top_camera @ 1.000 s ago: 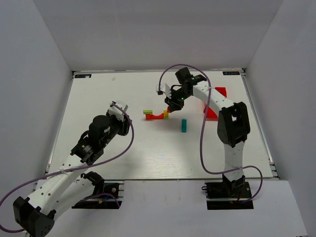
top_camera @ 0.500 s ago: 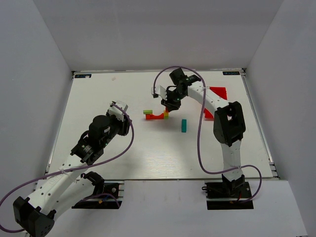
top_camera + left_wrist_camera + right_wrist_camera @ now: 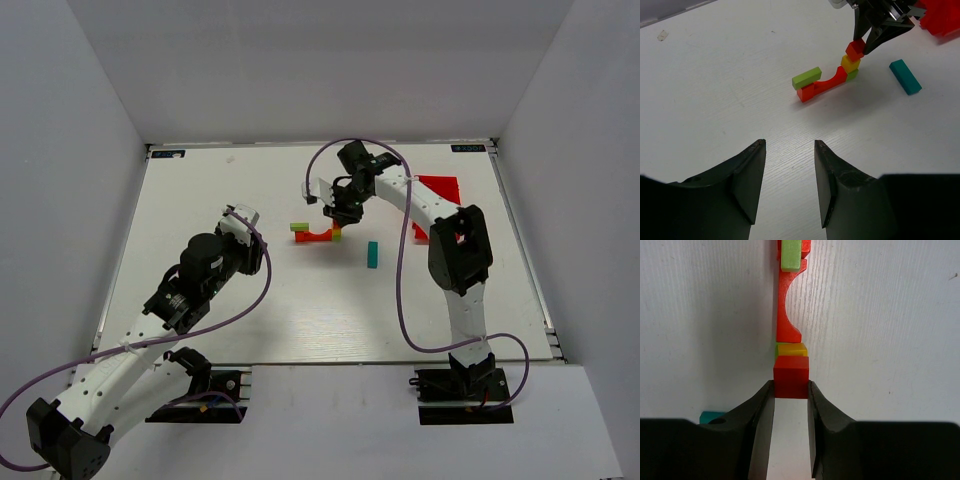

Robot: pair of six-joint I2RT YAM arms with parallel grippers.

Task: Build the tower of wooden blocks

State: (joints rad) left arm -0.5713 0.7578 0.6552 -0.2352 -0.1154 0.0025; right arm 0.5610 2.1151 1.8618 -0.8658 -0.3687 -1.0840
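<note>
Red-painted wood is the base of your wood block tower: the red arch [image 3: 827, 84] lies flat on the white table [image 3: 220, 200], toward the far side of it and near the middle, with its curved cut-out facing the far edge. A flat lime-green block [image 3: 807, 77] rests on a red cube at the arch's left end. At the arch's right end a lime-green cube [image 3: 853, 75] sits on the table touching it, and a yellow cube [image 3: 850, 63] is stacked on that. Right over the yellow cube you have an orange-red cube [image 3: 791, 383], slightly tilted. Whether it is resting on the yellow one or hanging just above it cannot be told. Your right gripper [image 3: 791, 390] comes down from above and pinches this cube by two opposite sides, its fingers [image 3: 762, 410] partly closed and pressed against the wood. A teal bar [image 3: 905, 76] lies flat by itself on the near right of the arch, apart from the stack. Well off to the arch's right is a red plastic bin [image 3: 437, 190]. Your left gripper [image 3: 789, 144] hovers over bare table on the near left of the arch, well apart from it, jaws spread about halfway and holding nothing.
</note>
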